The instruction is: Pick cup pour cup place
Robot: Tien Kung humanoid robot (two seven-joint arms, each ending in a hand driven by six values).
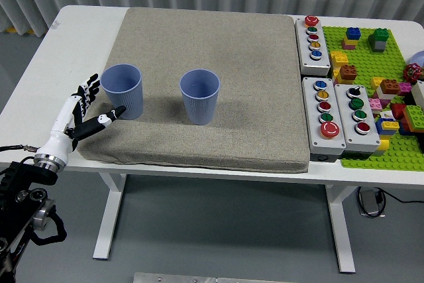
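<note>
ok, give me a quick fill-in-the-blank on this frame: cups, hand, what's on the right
1. The left hand reaches with open fingers toward the ____ of the two blue cups.
2. Both the left cup and the right cup stand upright on a ____ mat.
3. Right of the mat sit three button boxes and a ____ building-brick baseplate.
4. The robot's ____ hand is out of view.

Missing words: left; grey; green; right

Pretty bright, even overhead light, sharp all over; the two ribbed blue plastic cups [122,91] [199,96] throw soft shadows rightward, no glare.
</note>
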